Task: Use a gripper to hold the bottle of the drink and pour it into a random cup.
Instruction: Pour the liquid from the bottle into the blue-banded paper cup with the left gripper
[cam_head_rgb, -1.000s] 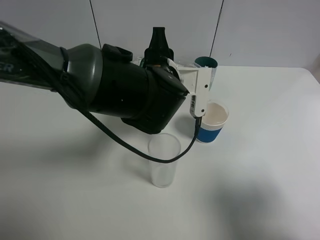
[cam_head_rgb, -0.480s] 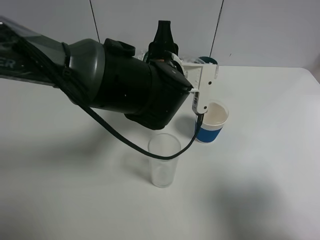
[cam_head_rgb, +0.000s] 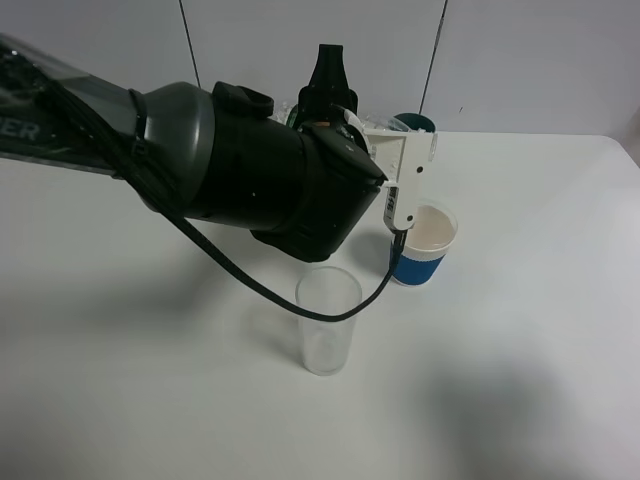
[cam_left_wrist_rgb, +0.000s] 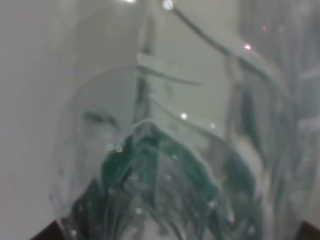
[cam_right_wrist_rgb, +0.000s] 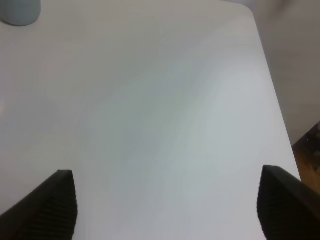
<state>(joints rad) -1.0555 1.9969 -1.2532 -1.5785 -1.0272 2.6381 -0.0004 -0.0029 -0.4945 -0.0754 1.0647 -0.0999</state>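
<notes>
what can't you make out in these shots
- Bottle: left wrist view, too close and blurred, label unreadable; exterior high view, almost all hidden behind the left arm.
- Teal cup: exterior high view, mostly hidden behind the white bracket.
- Right gripper: right wrist view, only fingertips, cut by the edge.

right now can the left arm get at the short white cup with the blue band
Probably yes. The left claw, shut on the small clear green-labelled plastic bottle, looks close to the blue-banded white cup with nothing between them; the tall clear glass stands aside.

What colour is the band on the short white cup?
Blue, on the cup; exterior high view shows it best.
</notes>
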